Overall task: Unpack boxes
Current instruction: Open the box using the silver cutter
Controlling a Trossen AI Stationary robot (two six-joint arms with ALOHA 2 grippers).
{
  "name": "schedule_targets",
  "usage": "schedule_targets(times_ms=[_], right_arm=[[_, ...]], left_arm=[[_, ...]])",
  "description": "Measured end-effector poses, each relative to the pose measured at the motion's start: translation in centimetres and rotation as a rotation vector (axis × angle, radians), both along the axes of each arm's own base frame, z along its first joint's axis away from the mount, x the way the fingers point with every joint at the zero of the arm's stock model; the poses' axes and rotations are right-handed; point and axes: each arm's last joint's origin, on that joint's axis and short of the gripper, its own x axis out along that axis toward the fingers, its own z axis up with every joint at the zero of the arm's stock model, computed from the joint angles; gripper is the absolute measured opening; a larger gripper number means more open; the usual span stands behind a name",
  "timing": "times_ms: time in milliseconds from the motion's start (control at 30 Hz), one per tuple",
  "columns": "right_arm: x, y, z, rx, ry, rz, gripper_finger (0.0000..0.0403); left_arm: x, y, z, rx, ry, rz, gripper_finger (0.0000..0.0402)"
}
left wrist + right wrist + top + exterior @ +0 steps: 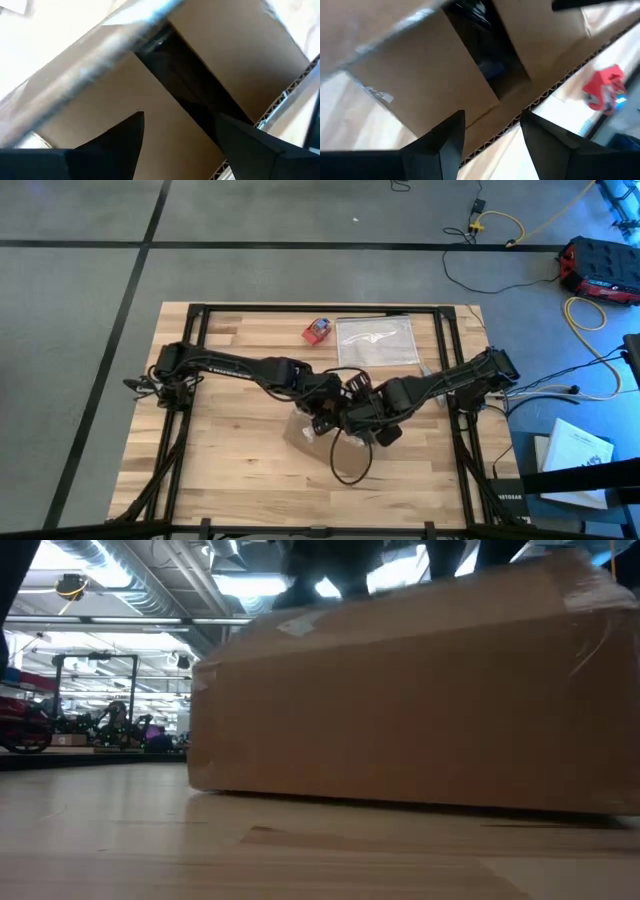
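The brown cardboard box (400, 700) stands on its bottom on the table; in the high view its left part (300, 430) and near side show from under both arms. My left gripper (182, 130) hangs open over the box top, one finger over a flap, the other's tip over the dark slit (185, 85) between two flaps. My right gripper (492, 127) is open too, slanting down over a flap's corrugated edge (540, 95). Something blue shows inside the slit (492, 70). In the high view the left gripper (325, 418) and the right gripper (362, 420) meet over the box. My left gripper has one fingertip (235, 135) at the slit between the flaps; I cannot tell whether it touches the cardboard. My right gripper has its fingers (450, 135) to either side of the flap's cut edge; whether they touch it I cannot tell.
A clear plastic bag (377, 340) lies flat at the table's far side, with a small red-and-blue object (317, 330) to its left, also seen in the right wrist view (605, 87). A dark cable loop (350, 460) hangs near the box. Bare wood lies toward the near edge.
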Motion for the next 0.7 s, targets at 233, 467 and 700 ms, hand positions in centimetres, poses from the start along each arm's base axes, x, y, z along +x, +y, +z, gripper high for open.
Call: schedule_targets(times_ms=[233, 467, 700], right_arm=[[0.2, -0.5, 0.1, -0.059, -0.032, -0.012, 0.0181], [-0.3, -0.5, 0.7, -0.025, -0.039, -0.003, 0.0181], [-1.2, -0.8, 2.1, -0.013, -0.074, 0.025, 0.0181]], left_arm=[[-0.5, -0.9, 1.6, -0.054, 0.02, -0.048, 0.0234], [-0.9, -1.5, 1.5, -0.117, 0.066, -0.075, 0.0234], [-1.3, -2.5, 1.4, -0.104, 0.085, -0.12, 0.0234]])
